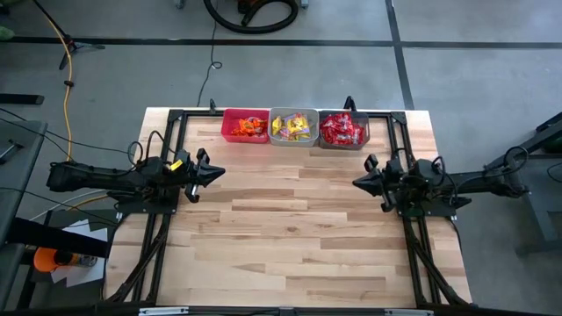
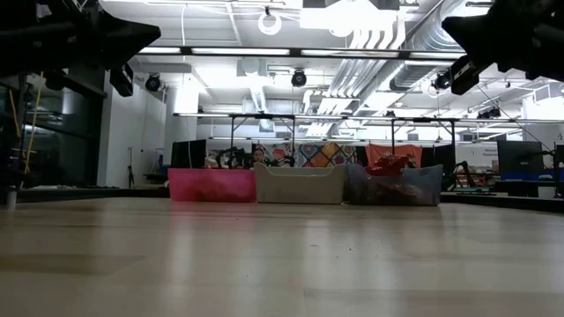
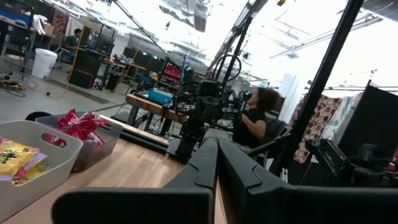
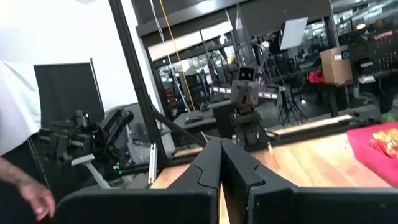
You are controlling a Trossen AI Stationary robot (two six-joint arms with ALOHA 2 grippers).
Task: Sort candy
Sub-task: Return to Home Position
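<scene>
Three small bins stand in a row on the table's far edge. The red bin holds orange candy. The clear grey bin holds yellow candy, and the dark bin holds red candy. My left gripper hovers shut above the table's left side, pointing toward the right. Shut too, my right gripper hovers above the right side and points left. Neither has anything between its fingers.
Black frame rails run along both sides of the wooden table and behind the bins. Bare wood lies between the two arms. A person sits in the room beyond, and a person's hand shows off the table's near side.
</scene>
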